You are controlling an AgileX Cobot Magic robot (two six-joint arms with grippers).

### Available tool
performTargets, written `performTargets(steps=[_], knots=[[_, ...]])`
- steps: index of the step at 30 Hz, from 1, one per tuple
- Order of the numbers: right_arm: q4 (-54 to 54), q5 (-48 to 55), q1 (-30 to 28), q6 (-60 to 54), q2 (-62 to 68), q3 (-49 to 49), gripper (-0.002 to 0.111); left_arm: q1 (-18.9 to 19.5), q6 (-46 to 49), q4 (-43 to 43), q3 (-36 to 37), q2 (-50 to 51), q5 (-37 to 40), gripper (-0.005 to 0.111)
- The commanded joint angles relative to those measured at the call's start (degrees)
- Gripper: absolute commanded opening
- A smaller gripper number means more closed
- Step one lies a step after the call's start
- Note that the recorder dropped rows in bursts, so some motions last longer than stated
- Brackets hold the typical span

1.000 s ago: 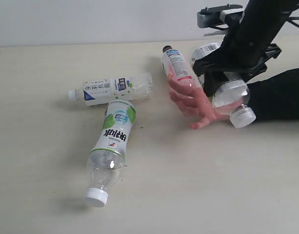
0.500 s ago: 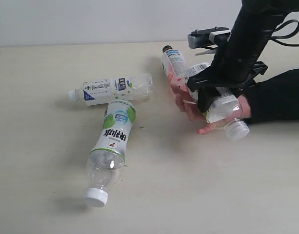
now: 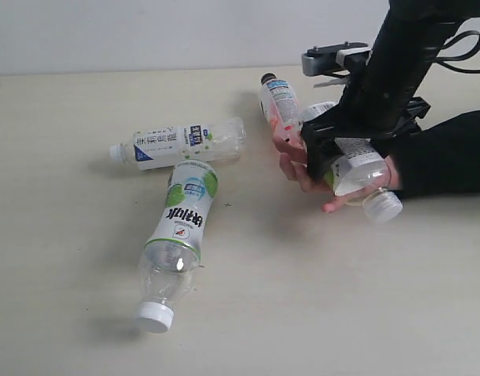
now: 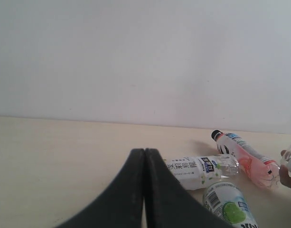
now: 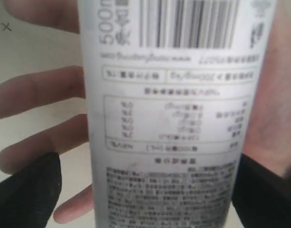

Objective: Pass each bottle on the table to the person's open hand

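We see the right gripper (image 3: 341,160) low over the person's open hand (image 3: 302,171). The barcode bottle (image 3: 359,174) lies across the palm, its white cap sticking out past the wrist above the desk (image 3: 318,305). We judge it was held this low and crosswise so the palm could take the weight before the release.

The right wrist view adds what the exterior view hides. The label fills the picture, bare fingers spread beneath it, and the jaws stand on either side of the bottle, one with a sliver of gap. The grip has slackened.

The left gripper (image 4: 145,152) shows only in its own wrist view. It is pressed closed on nothing and hangs above the desk, probably to keep out of the way.

The exterior view lays out the other three bottles, all lying on the desk. The pink bottle (image 3: 280,106) is right beside the hand. The blue-label bottle (image 3: 185,141) and the green-label bottle (image 3: 183,219) lie close together, well apart from the hand.
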Motion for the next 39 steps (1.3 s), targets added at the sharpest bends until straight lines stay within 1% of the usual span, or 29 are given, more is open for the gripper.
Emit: performTargets(steps=[1,10,12,14,15,17,20,21,22,23,24,27,29,34,38,39], knots=[[0.22,-0.74,-0.21,-0.44,-3.84,-0.42,0.092,0.15,-0.17,0.2,0.19,-0.35,0.01,0.001],[0.22,-0.72,-0.21,-0.49,-13.5,-0.28,0.092,0.15,-0.17,0.2,0.19,-0.35,0.01,0.001],[-0.57,-1.06,-0.35,-0.81,-16.69,0.28,0.089,0.15,-0.17,0.2,0.19,-0.35,0.01,0.001],[-2.14,-1.88,-0.34,-0.81,-20.49,1.35,0.082,0.15,-0.17,0.2,0.19,-0.35,0.01,0.001],[-2.26,-2.28,-0.34,-0.81,-22.17,2.15,0.076,0.15,-0.17,0.2,0.19,-0.35,0.01,0.001],[-2.39,-3.46,-0.34,-0.85,-26.77,4.12,0.059,0.15,-0.17,0.2,0.19,-0.35,0.01,0.001],[-2.29,-4.43,-0.34,-1.11,-34.29,7.94,0.027,0.15,-0.17,0.2,0.19,-0.35,0.01,0.001],[-1.9,-4.7,-0.34,-1.11,-37.2,9.35,0.019,0.15,-0.17,0.2,0.19,-0.35,0.01,0.001],[-1.63,-4.94,-0.34,-1.11,-40.35,11.75,0.008,0.15,-0.17,0.2,0.19,-0.35,0.01,0.001],[-1.63,-5.58,-0.34,-1.11,-43.55,13.54,0.002,0.15,-0.17,0.2,0.19,-0.35,0.01,0.001],[-1.52,-6.04,-0.34,-1.11,-46.88,15.95,0.0,0.15,-0.17,0.2,0.19,-0.35,0.01,0.001],[-1.54,-9.36,-0.34,-1.11,-56.32,23.54,0.0,0.15,-0.17,0.2,0.19,-0.35,0.01,0.001],[-1.54,-13.78,-0.34,-1.24,-62.42,29.72,0.0,0.15,-0.17,0.2,0.19,-0.35,0.01,0.001],[-0.67,-28.66,-0.34,-2.27,-78.85,44.76,0.0,0.15,-0.17,0.2,0.19,-0.35,0.01,0.001],[3.75,-36.47,-0.22,-1.32,-87.12,53.04,0.0,0.15,-0.17,0.2,0.19,-0.35,0.01,0.001],[3.87,-36.77,-0.22,-1.32,-88.39,54.46,0.0,0.15,-0.17,0.2,0.19,-0.35,0.01,0.001]])
